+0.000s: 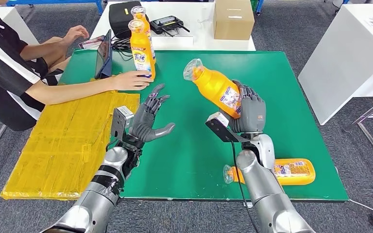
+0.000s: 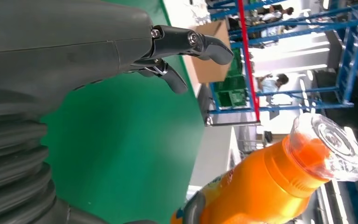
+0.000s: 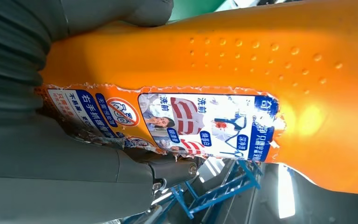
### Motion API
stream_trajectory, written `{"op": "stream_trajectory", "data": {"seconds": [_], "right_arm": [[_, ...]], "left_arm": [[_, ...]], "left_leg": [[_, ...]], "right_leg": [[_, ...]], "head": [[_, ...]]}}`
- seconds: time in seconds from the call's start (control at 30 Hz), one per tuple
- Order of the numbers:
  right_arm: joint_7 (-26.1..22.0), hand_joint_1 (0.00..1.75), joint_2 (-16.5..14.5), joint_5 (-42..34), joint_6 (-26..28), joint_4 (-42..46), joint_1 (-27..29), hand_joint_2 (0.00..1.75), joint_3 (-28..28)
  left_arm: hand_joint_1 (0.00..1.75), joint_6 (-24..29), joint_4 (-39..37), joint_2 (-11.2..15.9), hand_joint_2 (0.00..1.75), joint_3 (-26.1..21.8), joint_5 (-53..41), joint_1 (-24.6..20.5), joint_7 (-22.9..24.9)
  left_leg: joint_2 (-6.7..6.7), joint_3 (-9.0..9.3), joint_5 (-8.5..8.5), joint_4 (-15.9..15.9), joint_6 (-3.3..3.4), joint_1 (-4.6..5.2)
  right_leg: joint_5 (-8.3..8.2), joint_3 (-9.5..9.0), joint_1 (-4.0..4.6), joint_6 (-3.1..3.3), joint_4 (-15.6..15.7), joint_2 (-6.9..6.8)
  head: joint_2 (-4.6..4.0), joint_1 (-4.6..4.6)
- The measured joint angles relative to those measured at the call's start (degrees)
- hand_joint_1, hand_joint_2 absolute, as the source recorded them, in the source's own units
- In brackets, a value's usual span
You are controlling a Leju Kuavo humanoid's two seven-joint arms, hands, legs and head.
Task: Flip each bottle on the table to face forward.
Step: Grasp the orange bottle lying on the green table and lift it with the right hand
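My right hand (image 1: 250, 112) grips an orange detergent bottle (image 1: 215, 87) above the middle of the green mat, tilted with its clear cap up and toward the left. Its torn blue-and-white back label (image 3: 200, 122) faces the right wrist camera, pressed against my right hand (image 3: 65, 177). My left hand (image 1: 148, 119) is raised to the left of that bottle, fingers spread and holding nothing; the bottle's cap end (image 2: 326, 147) shows beyond my left hand (image 2: 65, 60). A second orange bottle (image 1: 291, 171) lies on its side near the mat's front edge, behind my right arm. Two orange bottles (image 1: 142, 46) stand upright at the far left.
A seated person at the left rests a hand (image 1: 131, 80) at the base of the upright bottles. A tablet (image 1: 103, 56) leans at the mat's far left edge. Yellow sheeting (image 1: 68, 141) covers the table's left side. A cardboard box (image 1: 233, 18) and black devices sit on the white table behind.
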State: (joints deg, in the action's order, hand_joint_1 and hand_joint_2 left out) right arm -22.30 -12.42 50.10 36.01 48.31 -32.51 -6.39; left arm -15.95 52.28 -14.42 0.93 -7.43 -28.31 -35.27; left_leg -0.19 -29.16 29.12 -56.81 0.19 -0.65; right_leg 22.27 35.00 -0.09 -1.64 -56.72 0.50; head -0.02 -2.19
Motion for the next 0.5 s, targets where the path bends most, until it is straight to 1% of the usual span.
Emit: {"op": "stream_trajectory", "data": {"seconds": [0.2,0.3,0.4,0.5], "right_arm": [[-0.51,1.75,-0.64,-0.48,-0.01,2.51,1.22,1.75,0.48],[-1.46,1.75,-0.88,-2.28,-1.12,2.85,1.42,1.75,0.62],[-3.22,1.75,-1.36,-4.60,-6.01,2.68,1.50,1.75,0.51],[-5.27,1.75,-2.15,-6.72,-12.11,1.47,1.50,1.75,-0.16]], "left_arm": [[0.00,-0.56,0.25,-0.04,1.75,0.75,0.80,-0.01,0.25],[0.00,-4.37,0.25,-0.03,1.75,1.02,4.10,-0.04,1.14],[0.00,-9.44,0.25,-0.03,1.75,2.03,8.93,-0.22,2.28],[0.00,-10.98,0.46,-0.08,1.75,3.62,11.15,-0.56,2.91]], "left_leg": [[0.00,0.01,0.00,0.00,0.00,-0.01],[0.00,0.01,0.00,0.00,0.00,-0.02],[0.01,0.00,0.00,0.01,0.00,-0.03],[0.01,0.00,0.00,0.01,0.00,-0.03]], "right_leg": [[0.00,0.00,0.00,0.00,0.00,0.00],[0.00,0.00,0.01,0.00,0.00,0.00],[0.00,0.00,0.01,0.00,-0.01,0.00],[0.00,0.00,0.01,0.00,-0.01,0.00]], "head": [[0.00,-0.01],[0.00,0.00],[0.00,0.00],[0.00,0.01]]}}
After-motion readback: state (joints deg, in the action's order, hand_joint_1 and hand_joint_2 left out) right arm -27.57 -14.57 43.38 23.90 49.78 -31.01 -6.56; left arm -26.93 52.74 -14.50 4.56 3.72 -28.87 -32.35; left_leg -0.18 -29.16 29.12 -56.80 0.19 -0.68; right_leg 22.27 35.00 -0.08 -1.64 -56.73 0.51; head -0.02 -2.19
